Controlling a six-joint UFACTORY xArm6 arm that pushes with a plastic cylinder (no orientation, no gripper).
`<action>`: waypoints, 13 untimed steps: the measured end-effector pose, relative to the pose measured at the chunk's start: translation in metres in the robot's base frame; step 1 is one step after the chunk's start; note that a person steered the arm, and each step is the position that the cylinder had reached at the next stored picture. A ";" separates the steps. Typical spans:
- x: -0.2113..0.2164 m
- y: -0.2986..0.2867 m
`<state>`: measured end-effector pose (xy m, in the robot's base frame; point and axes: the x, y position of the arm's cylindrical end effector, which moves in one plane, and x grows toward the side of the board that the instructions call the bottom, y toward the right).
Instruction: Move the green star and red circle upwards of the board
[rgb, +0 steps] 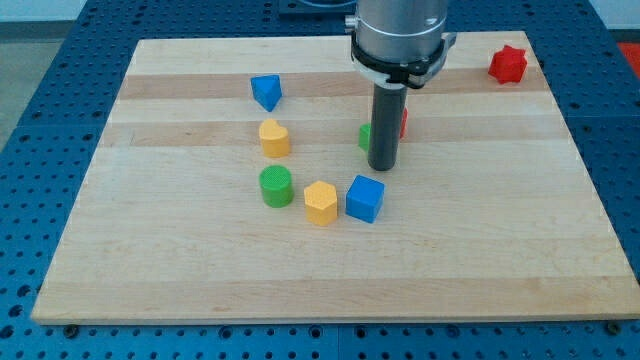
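Eight blocks sit on my wooden board (200, 260). My tip (382, 167) is near the middle of the board, and it is just a plain dark rod, so it holds nothing and has nothing to open or close.

Two blocks hide partly behind my rod. A bit of green block (365, 136) peeks out on the view's left side of the rod. A bit of red block (403, 121) peeks out on the view's right side. I cannot tell their shapes, because my rod covers most of them. My tip stands just below these two, very close, but I cannot tell if it touches them.

Just below my tip sits a blue cube (365, 198). Next to it, on the view's left, is a yellow block (320, 203) with many sides, touching it or nearly so. Further left is a green round block (276, 186). Above that one is a yellow block (274, 137) with a rounded top. Higher still is a blue triangle block (266, 91).

Far off in the view's top right corner sits a red star block (508, 64), well apart from all the others.
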<state>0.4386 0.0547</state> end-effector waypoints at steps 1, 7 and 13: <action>0.000 -0.001; -0.077 -0.003; -0.108 -0.015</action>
<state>0.3307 0.0400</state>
